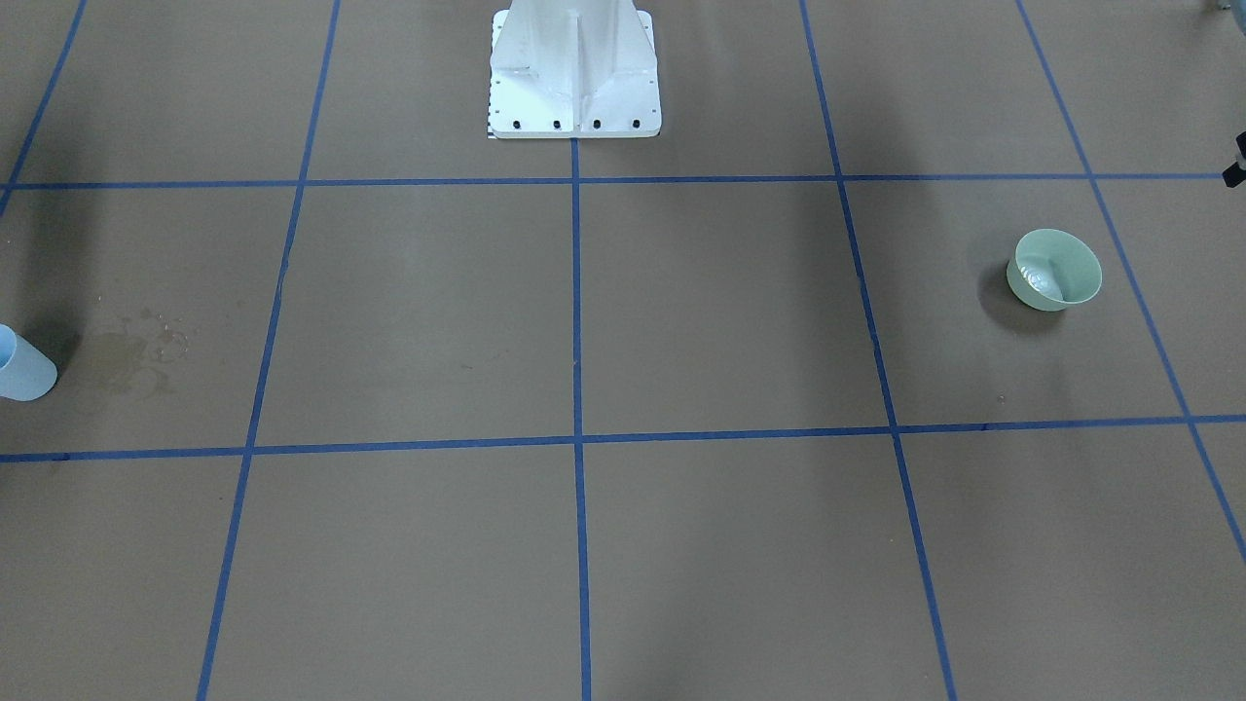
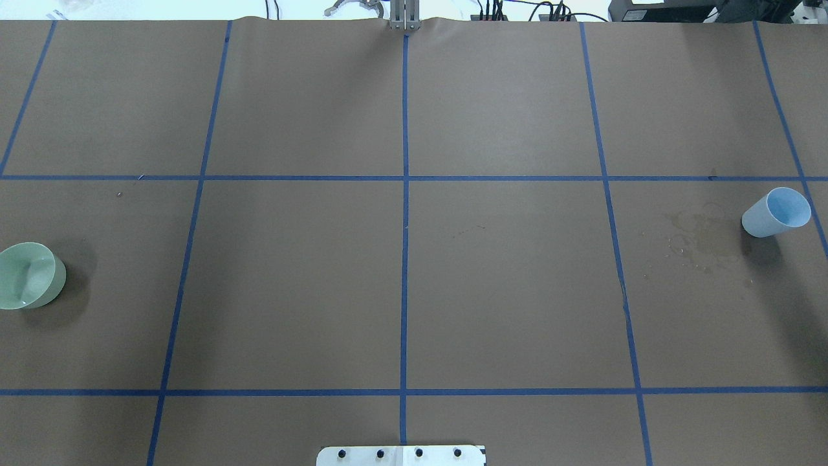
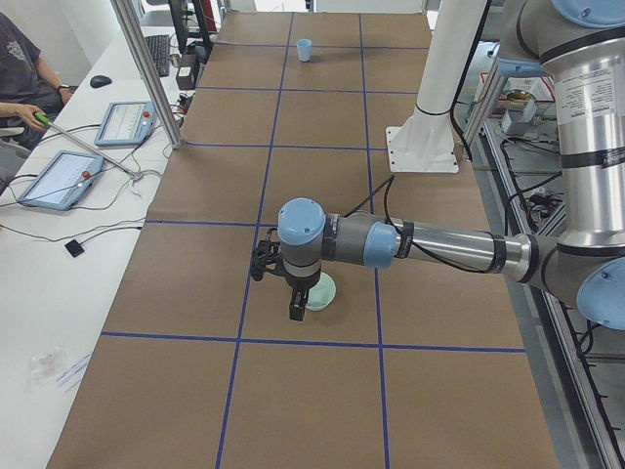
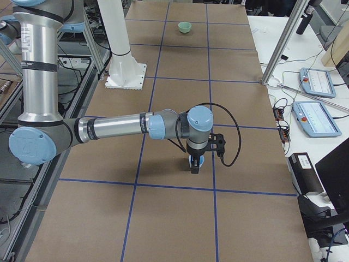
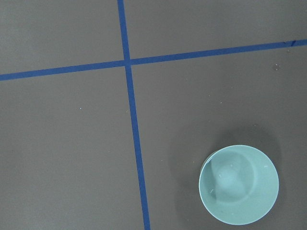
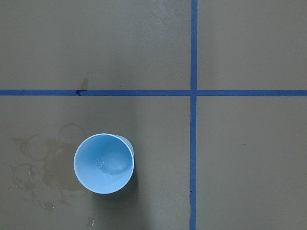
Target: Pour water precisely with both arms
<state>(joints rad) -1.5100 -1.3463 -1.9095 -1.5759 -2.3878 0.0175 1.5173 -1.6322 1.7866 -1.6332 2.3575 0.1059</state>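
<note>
Even diffuse overhead light; soft shadows beside bowl (image 2: 29,275) and cup (image 2: 775,212); frames sharp

On the brown papered table (image 2: 504,291), the pale green round bowl (image 2: 29,275) stands at the left end, the light blue cup (image 2: 775,212) at the right, and the white bolted pedestal (image 2: 401,455) midway along the robot's edge.

The overhead view looked forward and down from behind the pedestal (image 2: 401,455), at its 6 o'clock; the front-facing view looked back, pedestal at 12. Side views ran along the tabletop (image 3: 322,117). Close cameras on the left arm (image 3: 449,244) and right arm (image 4: 114,126) stared straight down on the bowl (image 5: 239,185) and the cup (image 6: 103,163), both shared with overhead.
</note>
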